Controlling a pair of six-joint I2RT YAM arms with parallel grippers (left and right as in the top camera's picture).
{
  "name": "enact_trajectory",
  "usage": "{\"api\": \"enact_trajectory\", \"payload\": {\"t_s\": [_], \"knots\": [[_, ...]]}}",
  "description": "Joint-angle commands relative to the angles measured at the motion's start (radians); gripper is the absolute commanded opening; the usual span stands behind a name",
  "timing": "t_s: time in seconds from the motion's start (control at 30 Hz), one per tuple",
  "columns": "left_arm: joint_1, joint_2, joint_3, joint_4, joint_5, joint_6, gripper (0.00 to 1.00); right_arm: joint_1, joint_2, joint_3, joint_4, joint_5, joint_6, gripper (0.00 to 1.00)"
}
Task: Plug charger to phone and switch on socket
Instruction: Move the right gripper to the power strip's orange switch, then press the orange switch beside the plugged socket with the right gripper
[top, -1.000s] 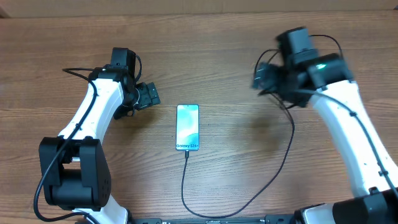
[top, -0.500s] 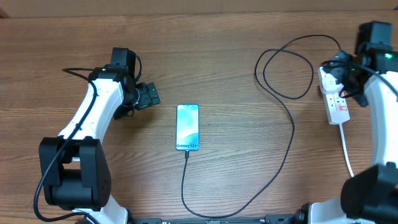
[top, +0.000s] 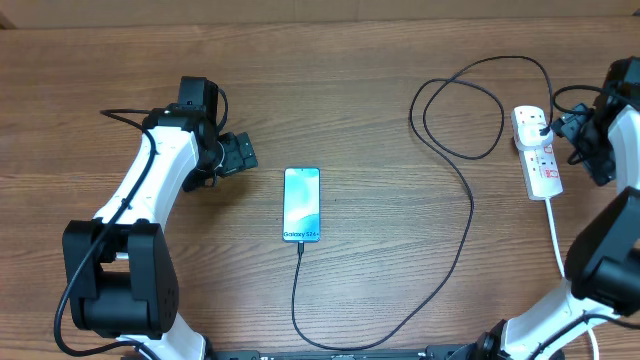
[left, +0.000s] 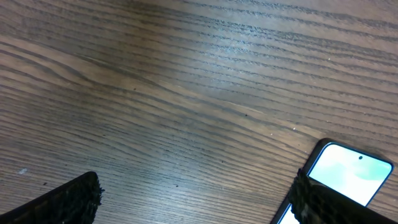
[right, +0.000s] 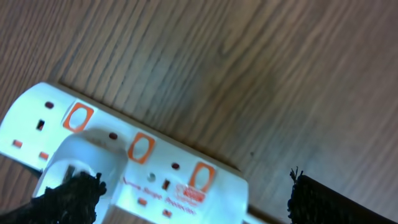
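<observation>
Left gripper: jaws wide apart, holding nothing, parked above the table just left of the phone. Right gripper: also spread wide and empty, beside the power strip at the right edge.

Phone lies flat mid-table, screen lit. The charger cable runs from the phone's lower edge, sweeps right, loops, and ends at a plug on the far end of the strip.

Handling, judged:
- Cable is light and limp; it flops unless held at the stiff connector or plug.
- Phone is thin, smooth glass; likely to slide on wood, so steady it by its long edges.
- Strip is light, rigid plastic; it may skate, so press a switch straight down.

Unclear:
- The connector looks joined to the phone, but it is too small to confirm seating.
- Rocker positions are unreadable in the right wrist view, as is which rocker serves the plug.
- Left wrist view catches only a phone corner.
- The strip's white cord passes behind the right arm.
</observation>
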Motion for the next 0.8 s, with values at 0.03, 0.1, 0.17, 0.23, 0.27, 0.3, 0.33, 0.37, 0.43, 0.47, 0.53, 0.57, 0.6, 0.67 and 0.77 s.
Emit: {"api": "enact_trajectory", "payload": {"t_s": [0.03, 0.1, 0.17, 0.23, 0.27, 0.3, 0.33, 0.37, 0.43, 0.47, 0.53, 0.57, 0.6, 0.67, 0.77], "knots": [[-0.001, 0.012, 0.014, 0.002, -0.01, 0.011, 1.0, 0.0, 0.048, -0.002, 0.03, 0.01, 0.007, 1.0], [-0.001, 0.012, 0.014, 0.002, -0.01, 0.011, 1.0, -0.002, 0.071, -0.002, 0.04, 0.011, 0.006, 1.0], [-0.001, 0.012, 0.014, 0.002, -0.01, 0.01, 1.0, -0.002, 0.098, -0.002, 0.045, 0.011, 0.006, 1.0], [-0.001, 0.012, 0.014, 0.002, -0.01, 0.011, 1.0, -0.002, 0.122, -0.002, 0.046, 0.01, 0.006, 1.0], [-0.001, 0.012, 0.014, 0.002, -0.01, 0.011, 1.0, -0.002, 0.134, -0.002, 0.047, 0.01, 0.006, 1.0], [-0.001, 0.012, 0.014, 0.002, -0.01, 0.011, 1.0, -0.002, 0.143, -0.002, 0.05, 0.005, 0.006, 1.0], [-0.001, 0.012, 0.014, 0.002, -0.01, 0.011, 1.0, -0.002, 0.15, -0.002, 0.055, -0.003, 0.006, 1.0], [-0.001, 0.012, 0.014, 0.002, -0.01, 0.011, 1.0, -0.002, 0.158, -0.002, 0.059, -0.012, 0.005, 1.0], [-0.001, 0.012, 0.014, 0.002, -0.01, 0.011, 1.0, -0.002, 0.164, -0.002, 0.064, -0.023, 0.005, 1.0], [-0.001, 0.012, 0.014, 0.002, -0.01, 0.011, 1.0, -0.002, 0.164, -0.002, 0.064, -0.027, 0.005, 1.0], [-0.001, 0.012, 0.014, 0.002, -0.01, 0.011, 1.0, -0.002, 0.165, -0.002, 0.063, -0.043, 0.005, 1.0], [-0.001, 0.012, 0.014, 0.002, -0.01, 0.011, 1.0, -0.002, 0.164, -0.002, 0.061, -0.05, 0.004, 1.0], [-0.001, 0.012, 0.014, 0.002, -0.01, 0.011, 1.0, -0.002, 0.164, -0.002, 0.06, -0.056, 0.002, 1.0], [-0.001, 0.012, 0.014, 0.002, -0.01, 0.011, 1.0, -0.002, 0.164, -0.002, 0.056, -0.066, 0.002, 1.0], [-0.001, 0.012, 0.014, 0.002, -0.01, 0.011, 1.0, -0.002, 0.165, -0.002, 0.053, -0.084, 0.001, 1.0]]}}
